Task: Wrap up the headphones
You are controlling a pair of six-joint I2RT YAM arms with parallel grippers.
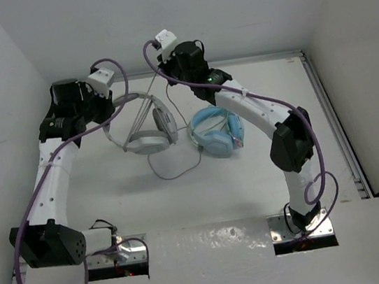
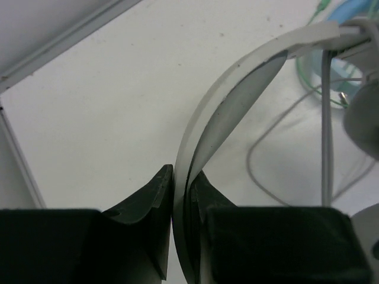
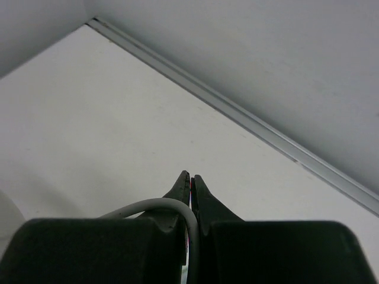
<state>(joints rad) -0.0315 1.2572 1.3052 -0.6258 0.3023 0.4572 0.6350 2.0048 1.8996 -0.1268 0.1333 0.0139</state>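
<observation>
The white and light-grey headphones [image 1: 152, 134] hang in the air above the table, one ear cup flat and one on edge. My left gripper [image 1: 109, 111] is shut on the curved headband [image 2: 237, 89], which passes between its jaws [image 2: 182, 184]. My right gripper [image 1: 163, 71] is raised behind the headphones and shut on the thin grey cable [image 3: 177, 207]; its tips [image 3: 191, 177] are pressed together. The cable [image 1: 143, 106] runs taut from it down to the headphones. A slack loop [image 1: 174, 170] lies on the table in front of them.
Light blue headphones [image 1: 216, 132] lie just right of the white ones, under the right forearm, and show in the left wrist view [image 2: 349, 15]. The back wall rail [image 3: 249, 118] is close behind the right gripper. A metal rail [image 1: 336, 128] runs along the table's right edge.
</observation>
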